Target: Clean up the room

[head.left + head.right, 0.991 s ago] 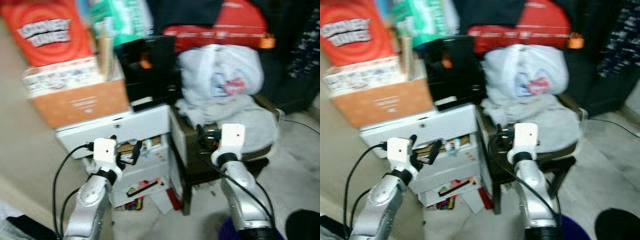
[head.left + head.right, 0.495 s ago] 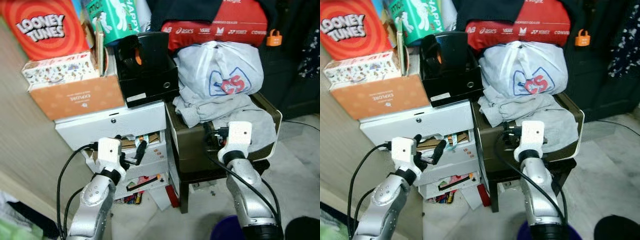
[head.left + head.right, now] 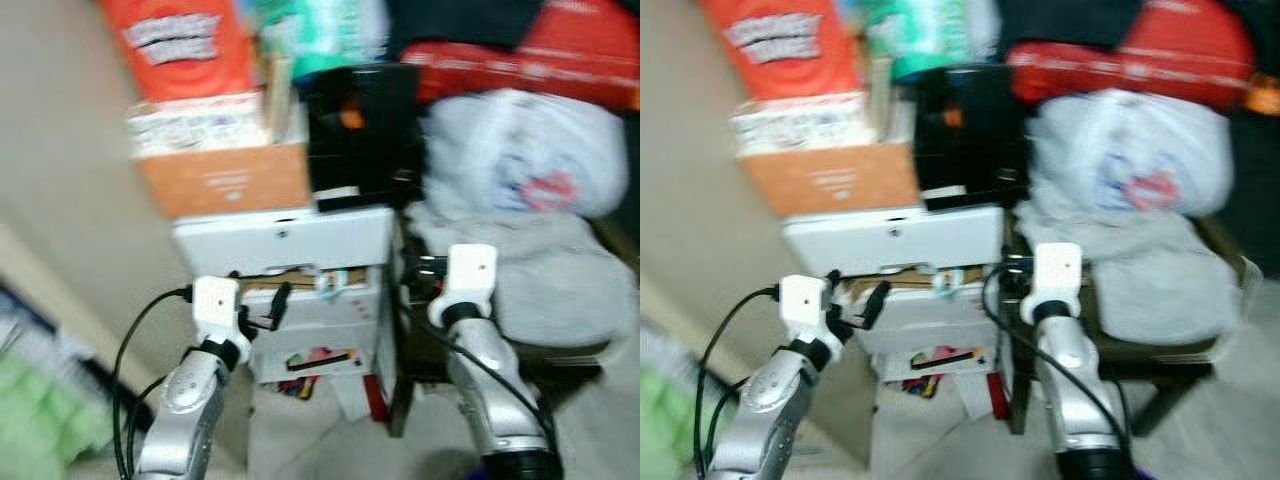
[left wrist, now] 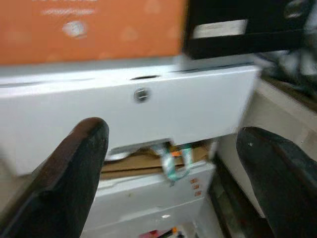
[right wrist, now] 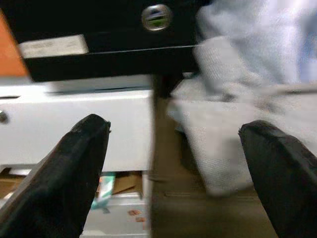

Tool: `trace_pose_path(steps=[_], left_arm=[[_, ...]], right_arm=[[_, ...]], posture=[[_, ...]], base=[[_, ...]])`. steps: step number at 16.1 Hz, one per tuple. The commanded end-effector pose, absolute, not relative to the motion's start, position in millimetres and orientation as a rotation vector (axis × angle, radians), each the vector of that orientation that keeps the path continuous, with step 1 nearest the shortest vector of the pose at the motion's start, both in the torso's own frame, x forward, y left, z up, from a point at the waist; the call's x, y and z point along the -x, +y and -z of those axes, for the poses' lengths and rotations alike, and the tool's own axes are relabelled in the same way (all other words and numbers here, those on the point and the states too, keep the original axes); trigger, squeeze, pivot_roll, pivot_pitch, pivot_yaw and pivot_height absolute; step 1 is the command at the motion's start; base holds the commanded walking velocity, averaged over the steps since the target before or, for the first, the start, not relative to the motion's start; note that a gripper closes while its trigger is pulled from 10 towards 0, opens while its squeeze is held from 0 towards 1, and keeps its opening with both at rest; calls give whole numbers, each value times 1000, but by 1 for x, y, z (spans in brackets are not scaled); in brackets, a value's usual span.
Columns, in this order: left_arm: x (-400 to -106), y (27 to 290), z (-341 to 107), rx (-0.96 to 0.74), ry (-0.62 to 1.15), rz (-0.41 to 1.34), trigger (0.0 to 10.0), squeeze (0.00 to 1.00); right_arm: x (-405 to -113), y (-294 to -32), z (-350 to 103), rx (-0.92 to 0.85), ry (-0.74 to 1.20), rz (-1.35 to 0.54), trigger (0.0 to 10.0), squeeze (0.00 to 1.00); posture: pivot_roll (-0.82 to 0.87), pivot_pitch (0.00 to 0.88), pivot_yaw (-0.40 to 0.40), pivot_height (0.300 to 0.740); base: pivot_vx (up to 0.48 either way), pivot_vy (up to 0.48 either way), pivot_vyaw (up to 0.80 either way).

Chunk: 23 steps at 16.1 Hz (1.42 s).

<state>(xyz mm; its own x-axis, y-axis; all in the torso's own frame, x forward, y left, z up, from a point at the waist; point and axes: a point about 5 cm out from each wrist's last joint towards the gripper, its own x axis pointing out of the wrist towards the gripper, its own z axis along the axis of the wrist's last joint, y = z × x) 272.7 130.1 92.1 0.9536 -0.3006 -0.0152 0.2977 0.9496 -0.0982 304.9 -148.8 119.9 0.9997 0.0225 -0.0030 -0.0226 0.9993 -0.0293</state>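
The picture is blurred. A white drawer unit (image 3: 285, 240) stands in front of me, its lower drawers ajar with papers and teal ribbons (image 4: 171, 156) sticking out. On top sit an orange box (image 3: 225, 175) and a black box (image 3: 362, 135). To the right, grey clothing (image 3: 545, 275) and a white plastic bag (image 3: 525, 150) are piled on a dark stool (image 3: 420, 345). My left gripper (image 3: 262, 306) is open in front of the drawers, holding nothing. My right gripper (image 3: 413, 272) is open near the gap between drawer unit and stool, also holding nothing.
A red printed box (image 3: 190, 50) and a green package (image 3: 320, 35) top the stack, with a red bag (image 3: 560, 60) behind the plastic bag. A beige wall (image 3: 70, 150) runs on the left, and something green (image 3: 40, 410) lies low at the left. Colourful items (image 3: 320, 360) poke from the bottom drawer.
The whole view has swung left and blurred, so the furniture now sits further right in the picture. Both arms keep the same raised pose with fingers spread.
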Motion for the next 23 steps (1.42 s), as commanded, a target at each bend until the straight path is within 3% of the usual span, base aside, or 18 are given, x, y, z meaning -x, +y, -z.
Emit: trace_pose_path(steps=[1,5,8,11,13,15,18,23], left_arm=[[-271,135,-96,37,8,324,10000,0],[-266,130,-98,29,-4,344,10000,0],[-260,143,-95,-2,12,293,10000,0],[-265,153,-70,61,175,216,10000,0],[-275,149,-61,0,235,233,10000,0],[-278,151,-33,-9,411,213,10000,0],[-273,153,7,-37,692,172,10000,0],[-263,160,36,3,907,95,10000,0]], right_arm=[[-305,-140,-120,18,1,-42,10000,0],[-304,-140,-120,22,3,-42,10000,0],[-299,-144,-111,14,43,-41,10000,0],[-297,-133,-69,35,292,-78,10000,0],[-300,-126,-54,18,373,-80,10000,0],[-301,-120,-26,20,537,-61,10000,0],[-301,-106,-9,19,641,-92,10000,0],[-286,-88,15,-57,792,-81,10000,0]], posture=[[-85,40,80,740],[-85,42,78,740],[-87,42,75,740],[-81,38,70,740],[-74,26,67,740],[-75,20,64,740],[-69,10,61,740],[-65,0,66,740]], base=[[0,0,638],[0,0,528],[0,0,0],[0,0,0],[0,0,0],[0,0,0],[0,0,0],[0,0,0]])
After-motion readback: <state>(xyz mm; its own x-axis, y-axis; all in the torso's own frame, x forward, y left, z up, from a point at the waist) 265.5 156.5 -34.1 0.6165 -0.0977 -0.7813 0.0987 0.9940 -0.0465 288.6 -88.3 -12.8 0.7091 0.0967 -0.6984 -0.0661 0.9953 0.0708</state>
